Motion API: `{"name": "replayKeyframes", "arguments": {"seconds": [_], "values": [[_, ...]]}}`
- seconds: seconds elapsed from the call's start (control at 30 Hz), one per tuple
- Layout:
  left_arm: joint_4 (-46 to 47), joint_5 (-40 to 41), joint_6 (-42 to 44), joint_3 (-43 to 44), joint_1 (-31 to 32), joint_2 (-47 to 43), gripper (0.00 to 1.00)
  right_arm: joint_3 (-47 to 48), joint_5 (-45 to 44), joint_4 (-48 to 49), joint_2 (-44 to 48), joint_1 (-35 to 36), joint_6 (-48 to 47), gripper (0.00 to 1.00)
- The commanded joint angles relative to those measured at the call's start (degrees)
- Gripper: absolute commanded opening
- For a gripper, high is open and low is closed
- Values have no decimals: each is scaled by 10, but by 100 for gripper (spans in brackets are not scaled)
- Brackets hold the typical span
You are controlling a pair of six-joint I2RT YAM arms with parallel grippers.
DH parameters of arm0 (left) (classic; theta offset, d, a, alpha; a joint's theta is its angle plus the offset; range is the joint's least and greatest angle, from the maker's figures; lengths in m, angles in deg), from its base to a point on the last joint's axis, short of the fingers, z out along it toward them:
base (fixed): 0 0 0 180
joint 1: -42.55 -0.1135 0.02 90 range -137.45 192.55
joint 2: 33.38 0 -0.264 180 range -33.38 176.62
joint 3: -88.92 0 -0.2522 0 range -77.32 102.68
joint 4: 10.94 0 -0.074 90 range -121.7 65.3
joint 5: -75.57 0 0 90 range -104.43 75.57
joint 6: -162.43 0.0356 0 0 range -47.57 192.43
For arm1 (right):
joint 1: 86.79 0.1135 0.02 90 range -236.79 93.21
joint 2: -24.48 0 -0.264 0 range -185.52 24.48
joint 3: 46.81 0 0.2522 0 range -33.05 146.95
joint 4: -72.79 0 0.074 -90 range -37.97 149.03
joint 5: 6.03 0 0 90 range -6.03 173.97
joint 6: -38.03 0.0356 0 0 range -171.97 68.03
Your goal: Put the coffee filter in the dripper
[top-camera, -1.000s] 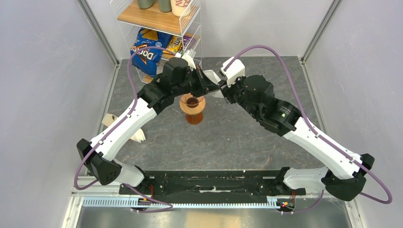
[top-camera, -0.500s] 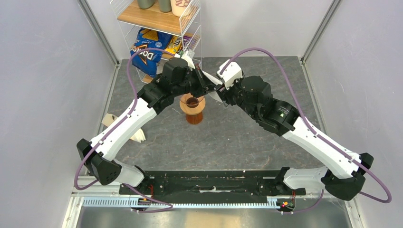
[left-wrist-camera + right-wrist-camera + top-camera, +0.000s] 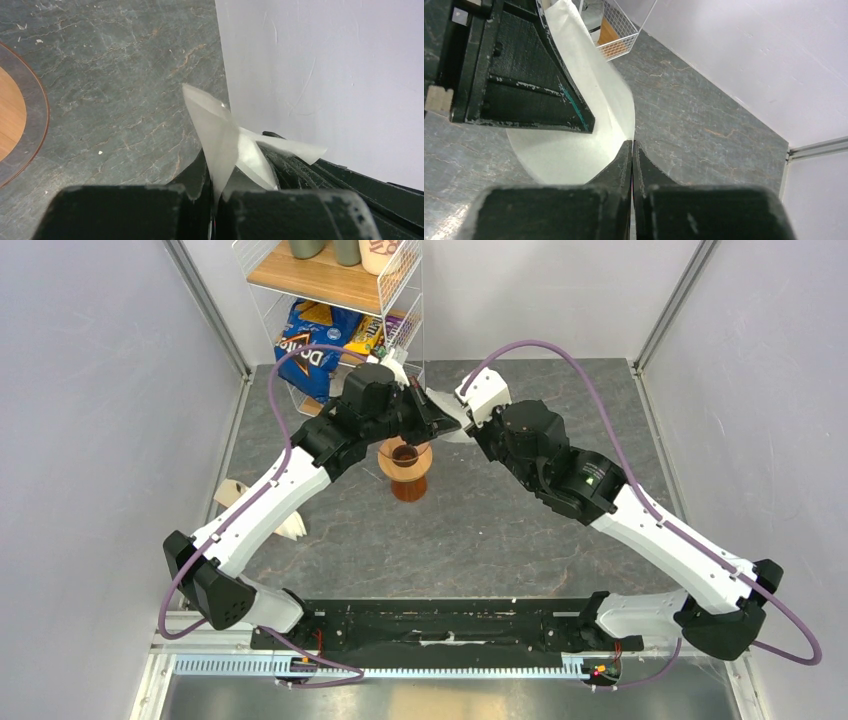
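The coffee filter (image 3: 220,135) is a thin white paper, partly spread, held in the air between both grippers. My left gripper (image 3: 216,192) is shut on one flap of it. My right gripper (image 3: 632,146) is shut on the filter's (image 3: 569,150) other edge. In the top view the two grippers, left (image 3: 438,412) and right (image 3: 463,426), meet tip to tip just behind and above the dripper (image 3: 405,467), the orange-brown cone standing upright on the table. The filter (image 3: 451,434) shows as a small white patch between them. The dripper's rim (image 3: 31,145) shows at the left edge of the left wrist view.
A wire shelf rack (image 3: 340,300) with a blue Doritos bag (image 3: 305,352) stands at the back left. A cream-white pile of filters (image 3: 291,526) lies by the left arm. Grey walls close in both sides.
My right gripper has closed and moved slightly down. The left arm and the dripper have stayed in place.
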Motion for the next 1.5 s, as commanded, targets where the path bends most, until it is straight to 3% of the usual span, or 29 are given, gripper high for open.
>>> {"name": "replayKeyframes", "arguments": {"seconds": [0.0, 0.07, 0.23, 0.47, 0.73, 0.87, 1.03, 1.3, 1.47], "values": [[28, -10, 16, -7, 7, -18, 11, 19, -2, 21, -8, 1, 1, 0], [18, -5, 38, -8, 6, -26, 26, 15, 6, 24, -5, 1, -8, 0], [-35, 31, 145, -5, -9, -62, 52, -7, 42, 24, 21, 1, -43, 0], [-7, -30, 304, -24, -29, -120, 71, -18, 114, -17, 45, 1, -71, 0], [-32, -96, 410, 16, -29, -103, 72, -14, 156, -30, 45, 1, -96, 0], [-54, -90, 411, 32, -28, -87, 70, -12, 166, -28, 46, 1, -102, 0], [-61, -74, 400, 40, -27, -75, 64, -14, 187, -27, 48, 1, -115, 0], [-77, -70, 458, 39, -17, -76, 55, -14, 184, -22, 44, 1, -129, 0], [-88, -1, 477, 41, -18, -86, 68, -11, 195, -40, 46, 1, -137, 0]]}}
